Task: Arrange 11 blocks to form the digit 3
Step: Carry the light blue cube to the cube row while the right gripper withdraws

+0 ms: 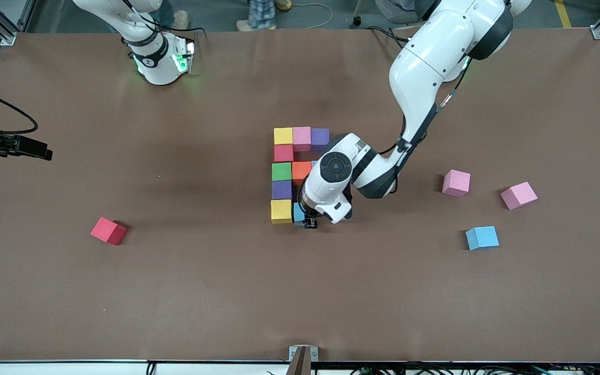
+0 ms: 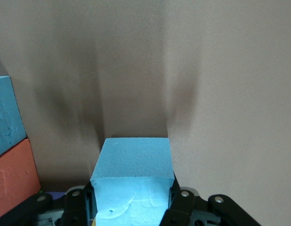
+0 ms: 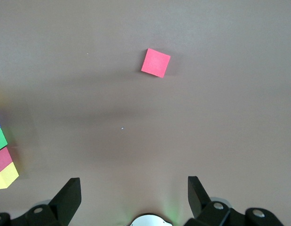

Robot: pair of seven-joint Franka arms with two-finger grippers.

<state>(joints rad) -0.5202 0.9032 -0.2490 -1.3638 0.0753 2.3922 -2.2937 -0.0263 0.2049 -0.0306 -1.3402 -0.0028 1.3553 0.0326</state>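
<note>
Work on the digit 3 point(image 1: 295, 174) looks nearly done to us: our left gripper point(image 1: 310, 223) clamps a light blue block point(image 2: 132, 181) at its nearest bar, while our right gripper point(image 3: 133, 195) waits, released.

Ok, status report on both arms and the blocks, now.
Left tool shut on light blue block, low beside yellow block at the figure's near end. Right tool open, waiting. Nothing blocking.
</note>
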